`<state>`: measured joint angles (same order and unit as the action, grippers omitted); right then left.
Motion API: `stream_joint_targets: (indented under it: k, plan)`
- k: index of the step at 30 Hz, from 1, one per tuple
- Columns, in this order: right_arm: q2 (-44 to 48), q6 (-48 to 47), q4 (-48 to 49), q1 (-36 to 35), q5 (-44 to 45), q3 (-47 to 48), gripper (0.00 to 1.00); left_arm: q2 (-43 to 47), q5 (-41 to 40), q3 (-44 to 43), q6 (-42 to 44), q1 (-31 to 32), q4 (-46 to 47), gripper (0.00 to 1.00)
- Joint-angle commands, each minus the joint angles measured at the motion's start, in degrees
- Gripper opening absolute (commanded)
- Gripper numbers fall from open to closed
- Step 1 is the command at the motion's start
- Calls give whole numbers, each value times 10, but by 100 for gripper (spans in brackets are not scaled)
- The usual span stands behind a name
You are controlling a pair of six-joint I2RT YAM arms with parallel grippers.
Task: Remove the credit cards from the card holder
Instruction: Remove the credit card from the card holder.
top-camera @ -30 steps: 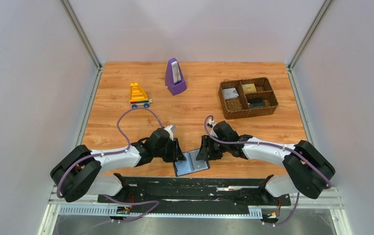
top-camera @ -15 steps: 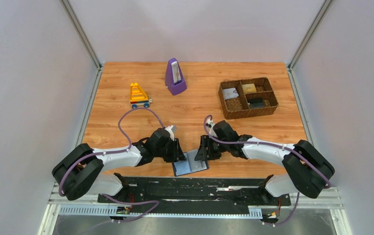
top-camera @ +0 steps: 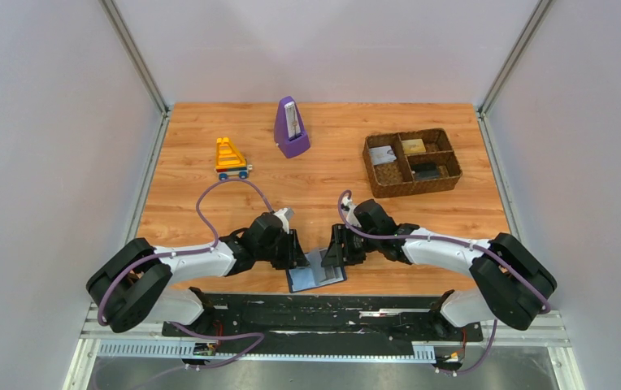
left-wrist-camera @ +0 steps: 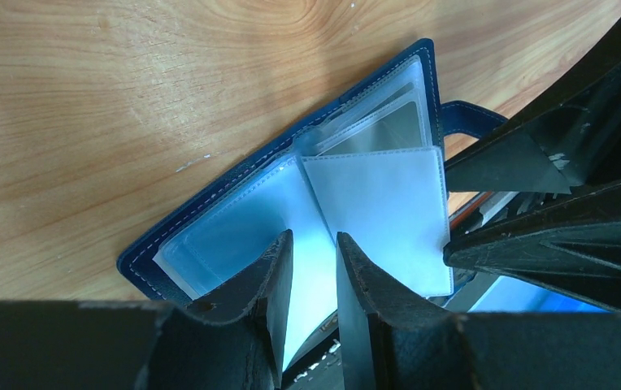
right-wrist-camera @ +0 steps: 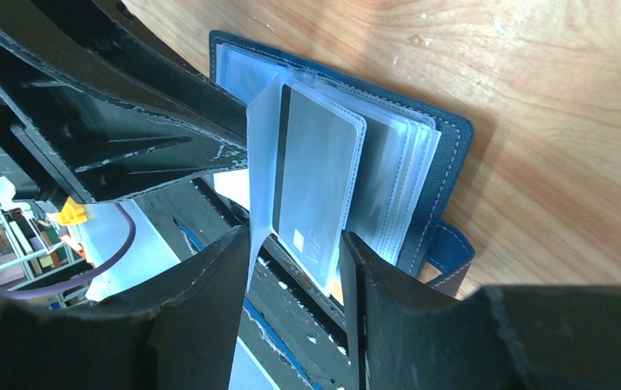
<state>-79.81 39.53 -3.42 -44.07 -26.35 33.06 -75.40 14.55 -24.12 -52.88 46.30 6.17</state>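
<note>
The card holder (top-camera: 311, 278) has stayed in about the same place; left claw (left-wrist-camera: 314, 240) and right claw (right-wrist-camera: 295, 236) straddle sleeve pages (left-wrist-camera: 380, 211), clamping unclear.

Pale letters reading "VIP" stand near the lower corner of a grey plastic card with a dark stripe (right-wrist-camera: 315, 179), which sits in a clear sleeve of the dark blue stitched folding card holder (right-wrist-camera: 449, 146). Print on the whitish card (top-camera: 384, 154) in the brown woven basket (top-camera: 417, 189) is too small to read.

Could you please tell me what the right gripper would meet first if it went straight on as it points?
Most likely the grey card in its clear sleeve, raised from the open card holder, between the right gripper's fingers; depth is unclear.
</note>
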Motion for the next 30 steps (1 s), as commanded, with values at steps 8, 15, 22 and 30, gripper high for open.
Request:
stream_joint_targets:
  k: [8, 15, 22, 30]
  plan:
    - [10, 5, 40, -2, -7, 14, 46, 43, -13, -9, -2, -2, -35, 38]
    - [12, 5, 37, -2, -5, 14, 46, 96, -37, -31, -5, -2, -91, 45]
    - [11, 5, 37, -2, -5, 17, 45, 99, -51, -90, 14, -2, -124, 47]
    - [10, 3, 36, -2, -6, 16, 45, 13, -82, -207, 51, -2, -185, 47]
